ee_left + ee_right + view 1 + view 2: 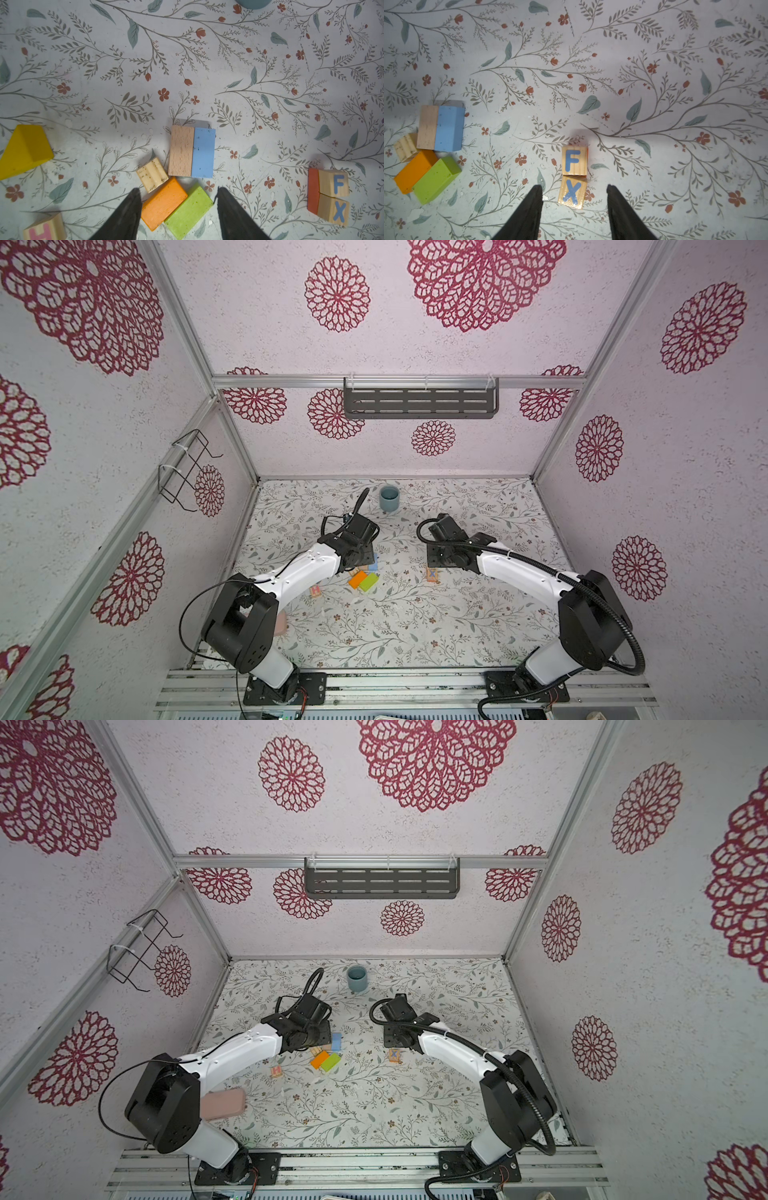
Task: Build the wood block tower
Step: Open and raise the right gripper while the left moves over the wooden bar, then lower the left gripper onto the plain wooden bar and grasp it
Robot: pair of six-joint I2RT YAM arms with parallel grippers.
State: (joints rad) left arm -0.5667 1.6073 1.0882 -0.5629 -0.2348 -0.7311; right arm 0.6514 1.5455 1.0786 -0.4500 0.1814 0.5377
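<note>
Holding the left claw (178,188) open, tips flanking the orange rectangular wood block (164,202) and the lime-green rectangular block (188,211), both lying flush together on the floral tabletop (187,62). Leaving the tan wooden rectangle (180,150) and the blue rectangle (203,152) flat, side by side, just beside that pair. Holding the right claw (573,185) spread and empty around the pale X-printed cube (572,192), touching the F-printed cube (574,160). Leaving the yellow triangular wedge (25,149) well apart.

Right of the orange block (357,579), the F cube (574,160) and X cube (572,194), touching, carry blue letters; left of it, the H cube (43,229) carries a pink H.
</note>
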